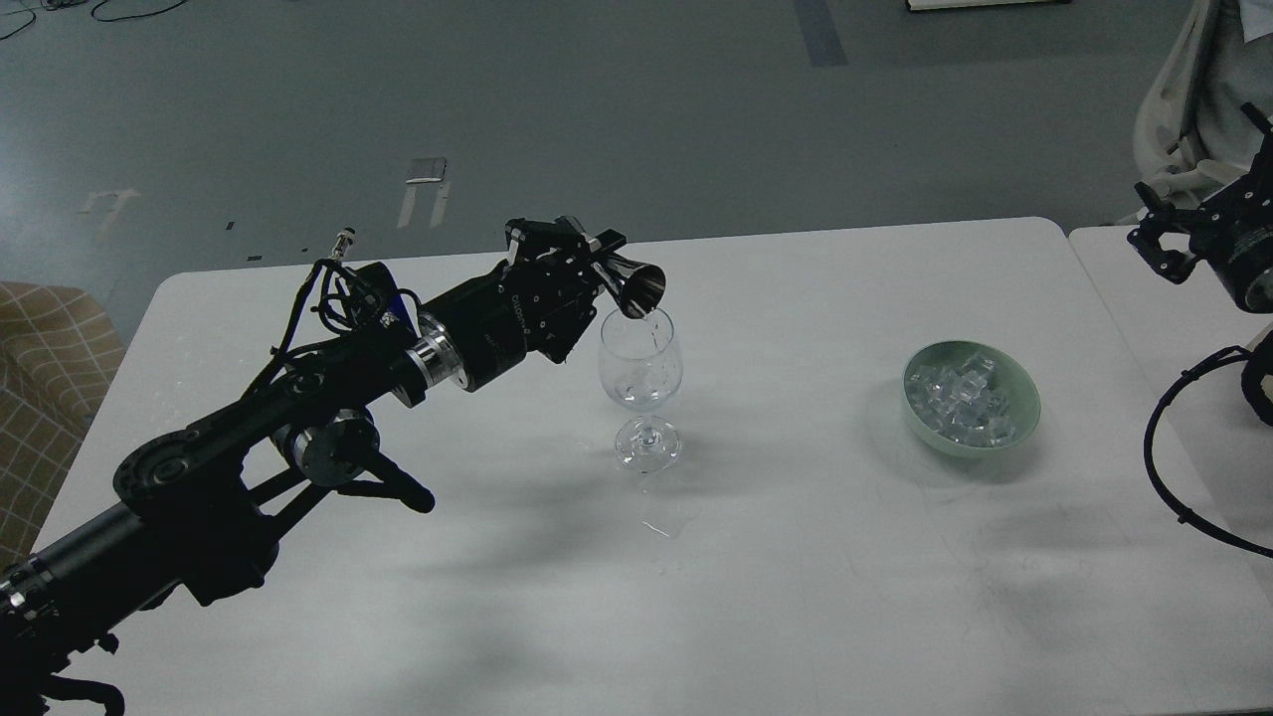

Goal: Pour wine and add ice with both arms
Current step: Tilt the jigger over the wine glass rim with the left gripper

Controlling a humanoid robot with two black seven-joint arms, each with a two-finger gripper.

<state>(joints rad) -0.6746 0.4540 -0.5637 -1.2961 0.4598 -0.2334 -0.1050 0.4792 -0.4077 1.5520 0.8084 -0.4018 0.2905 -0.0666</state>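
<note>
A clear wine glass [640,383] stands upright near the middle of the white table [816,557]. My left gripper [589,261] is shut on a small metal measuring cup [636,285], tipped with its mouth just over the glass rim. A thin clear stream seems to run into the glass. The ice [962,400] is a heap of clear cubes in a pale green bowl [1019,400] right of the glass. My right gripper [1159,244] hangs at the far right edge, above the table's right end, well away from the bowl; its fingers are too dark to tell apart.
A small wet patch [661,522] lies on the table in front of the glass. A second white table [1124,288] joins on the right. A checked chair [40,398] stands at the left edge. Black cable loops [1159,467] hang below the right arm.
</note>
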